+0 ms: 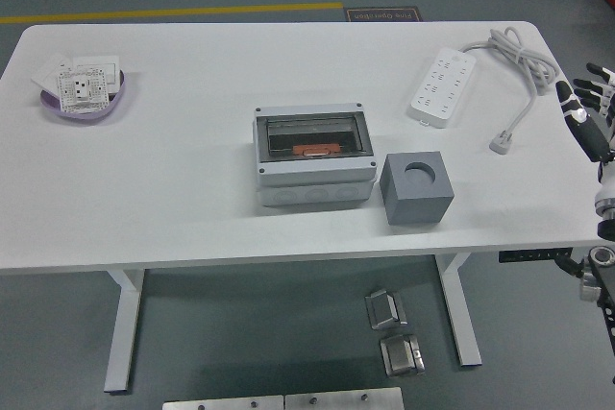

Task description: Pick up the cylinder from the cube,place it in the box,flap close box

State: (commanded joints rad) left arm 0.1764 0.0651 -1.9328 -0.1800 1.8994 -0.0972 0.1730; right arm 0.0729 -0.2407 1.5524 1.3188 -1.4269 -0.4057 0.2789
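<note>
I see my right hand (588,112) at the table's right edge, fingers loosely spread and empty, with the cube (416,187) toward its eight o'clock (socket looks empty), beside the box (313,155), lid closed.

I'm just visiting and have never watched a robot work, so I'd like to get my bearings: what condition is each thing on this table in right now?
Box: clear flap shut, something orange inside.
Cube: upright beside the box, round hole on top empty.
Power strip: lying flat, nothing plugged in.
Plug: loose on the table.
Purple bowl: holds white socket plates.
Right hand: at the table's right edge, fingers relaxed, holding nothing.
</note>
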